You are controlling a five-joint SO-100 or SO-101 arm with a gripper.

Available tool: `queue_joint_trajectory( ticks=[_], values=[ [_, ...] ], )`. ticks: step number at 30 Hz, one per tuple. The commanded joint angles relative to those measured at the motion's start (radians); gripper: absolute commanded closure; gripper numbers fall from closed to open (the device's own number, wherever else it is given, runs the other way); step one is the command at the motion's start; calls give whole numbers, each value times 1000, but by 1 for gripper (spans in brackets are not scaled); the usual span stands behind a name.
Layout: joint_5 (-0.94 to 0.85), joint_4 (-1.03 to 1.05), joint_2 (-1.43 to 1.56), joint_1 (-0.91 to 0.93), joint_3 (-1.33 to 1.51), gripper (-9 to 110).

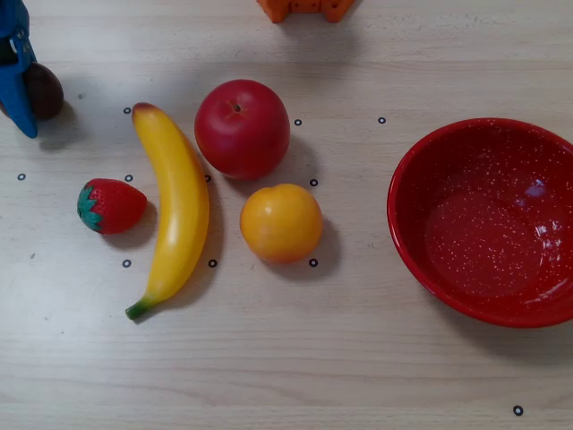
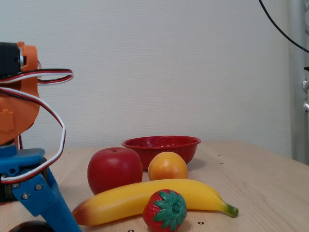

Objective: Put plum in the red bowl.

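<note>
— Where's the plum (image 1: pixel 44 90)?

— Top-left corner of the overhead view, a dark little ball tucked hard against one blue finger (image 1: pixel 18 98) of the gripper (image 1: pixel 21 97). From the fixed view only its crown pokes up at the bottom-left edge (image 2: pixel 30 226), under the blue finger (image 2: pixel 46 200).

— Has it got hold of it?

— Cannot tell. One finger lies along the plum's left side, touching or nearly; the other is off the edge of both views, so how wide the jaws stand is hidden. I'd guess it sits low like that to close around the fruit.

— And the red bowl (image 1: pixel 421 260)?

— Far right, well apart from the plum, empty. In the fixed view it stands at the back (image 2: pixel 161 143), behind the fruit.

— What's between them?

— The banana (image 1: pixel 175 202) nearest, with the strawberry (image 1: pixel 111 205) just beside it, then the apple (image 1: pixel 242 128) and the orange (image 1: pixel 281 222) below it. They sit right across the straight path, so I'd say the plum wants lifting clear over them rather than dragging. It's round and glossy; a loose pinch could let it roll off the table (image 1: pixel 295 358).
</note>
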Motion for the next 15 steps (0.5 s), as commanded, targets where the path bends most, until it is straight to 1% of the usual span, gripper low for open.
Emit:
queue_joint_trajectory(
  ticks=[1, 3, 4, 5, 10, 15],
  values=[
    [35, 2, 44, -15, -60, 84],
    [37, 3, 44, -17, -60, 91],
    [37, 3, 44, -17, -60, 98],
    [31, 3, 46, -17, -61, 101],
    [-25, 48, 77, -3, -112, 101],
    [-161, 149, 189, 38, -173, 101]
  ],
)
